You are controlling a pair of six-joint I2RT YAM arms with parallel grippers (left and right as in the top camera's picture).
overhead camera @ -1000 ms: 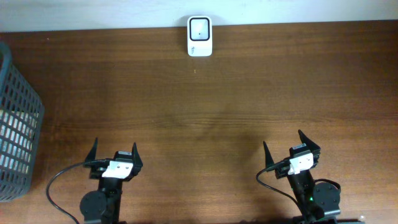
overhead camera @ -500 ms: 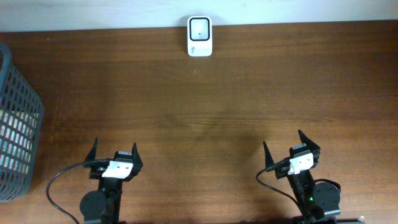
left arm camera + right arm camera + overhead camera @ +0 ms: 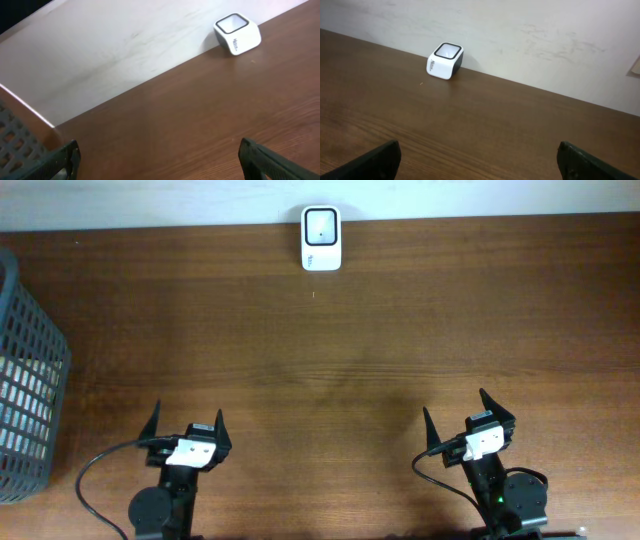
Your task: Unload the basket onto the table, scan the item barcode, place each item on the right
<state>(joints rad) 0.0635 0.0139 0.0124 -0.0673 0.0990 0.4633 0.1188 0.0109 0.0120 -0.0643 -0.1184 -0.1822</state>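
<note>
Scanner [image 3: 321, 238] at table's 12 o'clock edge, long axis pointing toward arms | basket [image 3: 30, 380] at 9 o'clock, nearer left gripper [image 3: 186, 412] | item not discernible, perhaps inside basket | left gripper and right gripper [image 3: 455, 405] jaws spread wide, empty

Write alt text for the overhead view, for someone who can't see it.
A small white scanner sits at the far edge of a wooden table, against the wall. At the near edge, the left end effector and right end effector are open and empty, and a dark mesh basket stands at the left side.
</note>
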